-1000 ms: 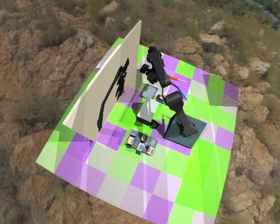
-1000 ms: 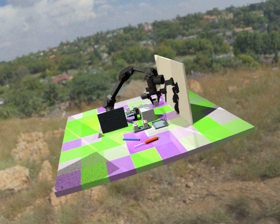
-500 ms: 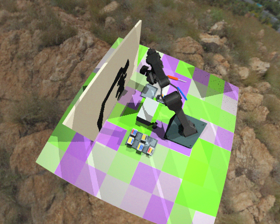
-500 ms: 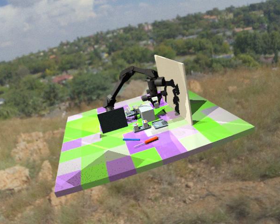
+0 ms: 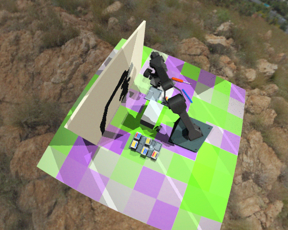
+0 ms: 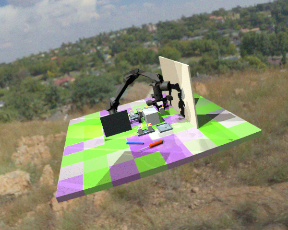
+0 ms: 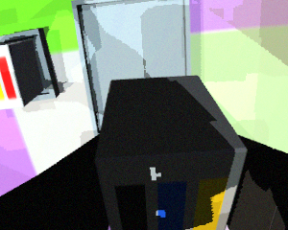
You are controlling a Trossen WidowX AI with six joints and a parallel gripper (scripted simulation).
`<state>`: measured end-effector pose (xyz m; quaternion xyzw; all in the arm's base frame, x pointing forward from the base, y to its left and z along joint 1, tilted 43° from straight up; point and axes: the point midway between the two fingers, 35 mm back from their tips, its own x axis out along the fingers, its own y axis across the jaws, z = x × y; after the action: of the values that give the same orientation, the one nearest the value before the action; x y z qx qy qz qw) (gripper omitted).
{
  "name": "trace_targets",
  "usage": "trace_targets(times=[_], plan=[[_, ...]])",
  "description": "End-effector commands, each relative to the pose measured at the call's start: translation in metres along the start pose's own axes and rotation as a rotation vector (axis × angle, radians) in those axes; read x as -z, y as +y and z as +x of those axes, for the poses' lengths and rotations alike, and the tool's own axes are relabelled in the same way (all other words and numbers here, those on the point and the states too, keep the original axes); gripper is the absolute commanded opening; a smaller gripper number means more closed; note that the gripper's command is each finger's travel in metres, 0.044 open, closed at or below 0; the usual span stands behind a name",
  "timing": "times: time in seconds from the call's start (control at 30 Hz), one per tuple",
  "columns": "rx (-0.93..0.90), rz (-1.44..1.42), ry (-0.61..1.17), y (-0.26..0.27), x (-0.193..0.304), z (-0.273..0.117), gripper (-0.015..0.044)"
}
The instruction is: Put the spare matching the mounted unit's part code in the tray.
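My gripper (image 5: 155, 83) (image 6: 161, 106) is shut on a striped unit (image 6: 162, 110) (image 7: 154, 115) and holds it upright above the table. Its shaded face shows dark, blue and yellow stripes in the wrist view. The shallow grey tray (image 5: 153, 93) (image 6: 164, 127) (image 7: 130, 34) shows just beyond the held unit in the wrist view, with nothing in it. A pale box (image 5: 154, 109) (image 6: 150, 115) stands beside the tray, with a dark round part (image 5: 159, 128) (image 6: 140, 116) at its side. I cannot make out the mounted unit's code or whether the held unit matches.
A rack (image 5: 140, 147) holds several striped units. A smaller rack (image 6: 146, 132) with two striped units stands beside the tray. A tall beige panel (image 5: 99, 98) (image 6: 192, 98) rises along one side. An orange screwdriver (image 5: 177, 79) (image 6: 155, 143) and a blue rod (image 5: 186, 95) (image 6: 135, 143) lie nearby.
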<state>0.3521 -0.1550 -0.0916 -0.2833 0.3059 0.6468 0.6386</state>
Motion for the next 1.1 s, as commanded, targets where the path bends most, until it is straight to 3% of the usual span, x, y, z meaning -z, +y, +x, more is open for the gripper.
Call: trace_targets(times=[0.0,1.07], plan=[[0.000,0.006,-0.008,0.000,0.000,0.007,0.0000],[0.001,0.005,-0.008,-0.002,0.000,0.040,0.0000]])
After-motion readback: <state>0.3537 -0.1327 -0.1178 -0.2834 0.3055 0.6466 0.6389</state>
